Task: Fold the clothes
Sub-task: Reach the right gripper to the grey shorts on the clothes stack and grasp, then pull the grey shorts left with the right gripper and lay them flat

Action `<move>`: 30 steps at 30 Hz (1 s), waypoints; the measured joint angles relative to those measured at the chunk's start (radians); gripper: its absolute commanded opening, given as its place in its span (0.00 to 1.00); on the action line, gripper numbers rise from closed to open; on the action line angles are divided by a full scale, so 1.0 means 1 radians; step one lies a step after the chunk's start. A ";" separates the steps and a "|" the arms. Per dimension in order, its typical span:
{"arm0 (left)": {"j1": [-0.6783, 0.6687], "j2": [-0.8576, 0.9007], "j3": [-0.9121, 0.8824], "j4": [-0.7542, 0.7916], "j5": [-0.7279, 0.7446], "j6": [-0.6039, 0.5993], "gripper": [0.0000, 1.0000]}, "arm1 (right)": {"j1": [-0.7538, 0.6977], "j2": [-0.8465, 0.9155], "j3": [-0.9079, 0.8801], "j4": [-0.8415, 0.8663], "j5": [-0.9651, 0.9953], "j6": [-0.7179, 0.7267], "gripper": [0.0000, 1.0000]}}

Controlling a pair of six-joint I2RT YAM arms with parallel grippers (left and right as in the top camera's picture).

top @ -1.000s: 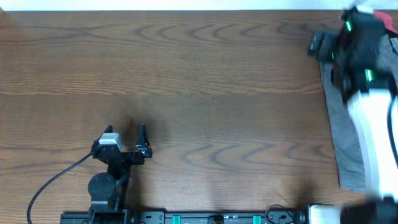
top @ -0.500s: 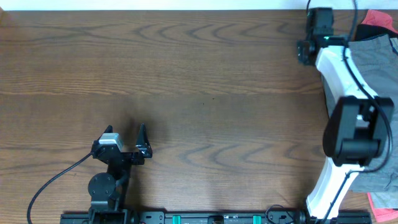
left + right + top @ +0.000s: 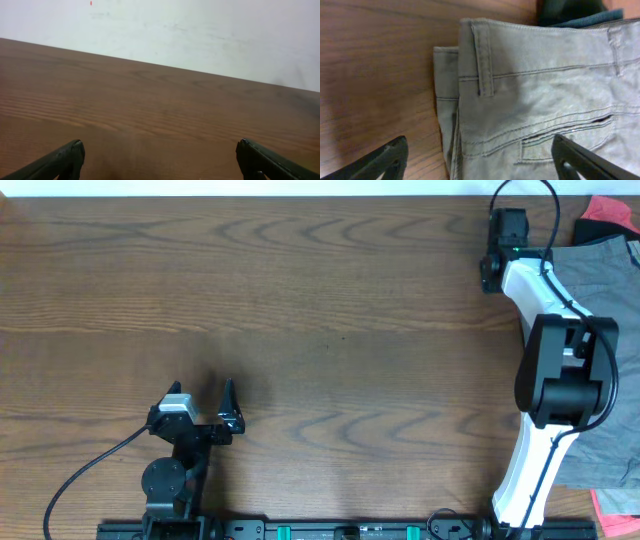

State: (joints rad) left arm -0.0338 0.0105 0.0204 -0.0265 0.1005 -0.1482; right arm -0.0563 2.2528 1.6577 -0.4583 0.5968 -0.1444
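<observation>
Grey trousers (image 3: pixel 605 290) lie along the table's right edge, partly under my right arm. In the right wrist view their waistband, belt loop and back pocket (image 3: pixel 540 95) fill the frame. My right gripper (image 3: pixel 497 255) is at the far right corner, open, its fingers (image 3: pixel 480 160) spread wide just above the waistband edge, holding nothing. My left gripper (image 3: pixel 205 412) rests at the near left, open and empty, with only bare wood between its fingers (image 3: pixel 160 160).
A red garment (image 3: pixel 610 210) lies at the far right corner beyond the trousers, and a dark garment (image 3: pixel 570 10) shows past the waistband. Another red piece (image 3: pixel 615 505) lies at the near right edge. A white wall (image 3: pixel 165 30) stands behind the table.
My right arm has come down near the far right corner to just above the trousers' waistband and is still moving. The left arm has not moved.
</observation>
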 measured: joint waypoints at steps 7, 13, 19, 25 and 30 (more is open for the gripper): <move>0.000 0.000 0.000 0.000 0.000 0.000 0.98 | -0.014 0.040 0.003 0.007 0.006 0.000 0.80; 0.000 0.000 0.000 0.000 0.000 0.000 0.98 | -0.022 0.048 0.004 0.004 0.006 -0.004 0.52; 0.000 0.000 0.000 0.000 0.000 0.000 0.98 | -0.021 0.063 0.004 -0.004 0.010 0.001 0.08; 0.000 0.000 0.000 0.000 0.000 0.000 0.98 | -0.021 0.063 0.008 -0.005 0.046 0.012 0.01; 0.000 0.000 0.000 0.000 0.000 0.000 0.98 | -0.021 0.053 0.011 -0.014 0.056 0.052 0.01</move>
State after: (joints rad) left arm -0.0338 0.0105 0.0204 -0.0265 0.1005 -0.1486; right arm -0.0769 2.3054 1.6691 -0.4728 0.6525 -0.0921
